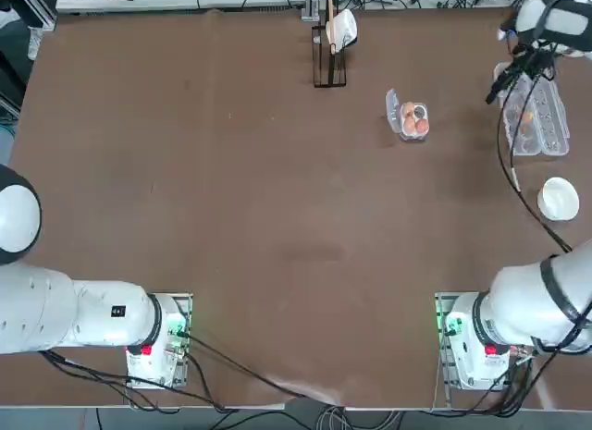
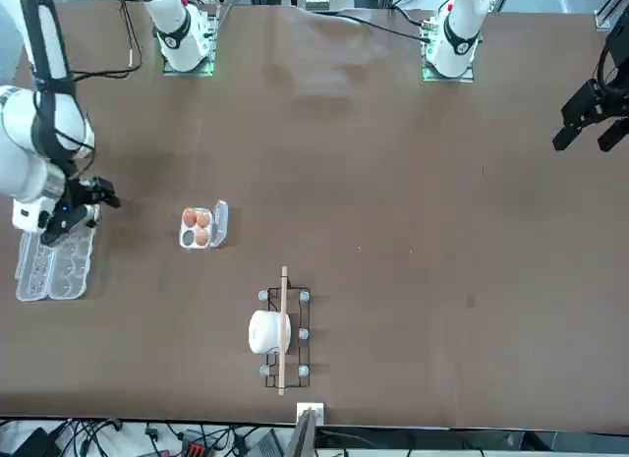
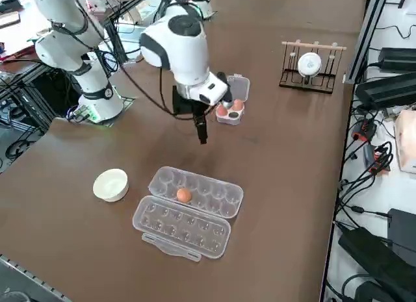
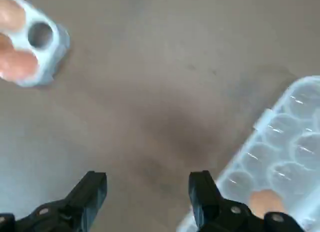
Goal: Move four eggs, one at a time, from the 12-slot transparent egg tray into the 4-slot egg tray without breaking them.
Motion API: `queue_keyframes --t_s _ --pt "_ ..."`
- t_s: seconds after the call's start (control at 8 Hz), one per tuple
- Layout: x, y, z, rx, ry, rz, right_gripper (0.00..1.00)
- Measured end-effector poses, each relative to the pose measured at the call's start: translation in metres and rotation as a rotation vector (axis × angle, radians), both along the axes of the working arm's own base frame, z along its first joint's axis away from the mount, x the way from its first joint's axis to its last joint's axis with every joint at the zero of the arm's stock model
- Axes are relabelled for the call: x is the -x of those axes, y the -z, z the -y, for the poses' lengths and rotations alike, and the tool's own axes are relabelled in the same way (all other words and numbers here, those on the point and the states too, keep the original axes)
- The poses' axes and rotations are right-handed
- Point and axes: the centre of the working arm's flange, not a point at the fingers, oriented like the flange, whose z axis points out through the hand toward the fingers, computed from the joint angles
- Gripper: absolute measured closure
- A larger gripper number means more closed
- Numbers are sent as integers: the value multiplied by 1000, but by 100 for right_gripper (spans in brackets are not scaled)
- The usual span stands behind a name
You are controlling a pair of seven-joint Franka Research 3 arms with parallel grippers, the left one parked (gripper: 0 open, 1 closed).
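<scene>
Above the bare table between the two trays: right gripper (image 4: 147, 192), fingers parted wide, holding nothing, pointing down, with brown tabletop showing in the gap.

Item, 12-slot transparent egg tray (image 3: 195, 198): lies open near the table's right edge, just beside the gripper on the outer side, lid folded flat alongside. One egg (image 3: 184, 195) sits in a cup of the row next to the lid hinge, toward the bowl end; the other cups look empty.

Item, 4-slot egg tray (image 1: 413, 118): stands apart toward the table's middle, little lid flap open. Three eggs (image 2: 198, 226) fill three cups; one cup is vacant, seen as a dark hole in the wrist view.

Item, white bowl (image 3: 110, 184): near the long tray's end, clear of the work.

Item, rack with a white cup (image 3: 311, 63): far side, well apart.

Step in hand, as judged: fetching the fourth and last egg. To do it well, centre the open fingers over the egg, descend straight into its cup without clipping the cup walls, close gently across the egg's narrow width, lift vertically before travelling.
</scene>
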Motion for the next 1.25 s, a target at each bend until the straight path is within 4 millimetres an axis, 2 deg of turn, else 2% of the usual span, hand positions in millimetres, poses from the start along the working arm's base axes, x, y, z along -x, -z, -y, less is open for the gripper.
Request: queue_keyframes --t_s 0.25,0.62,0.88,1.25 --pt "11 1 43 8 -149 23 0" --pt "17 22 86 25 -369 79 0" --pt "18 35 103 44 -502 111 0" --pt "19 50 112 47 -599 118 0"
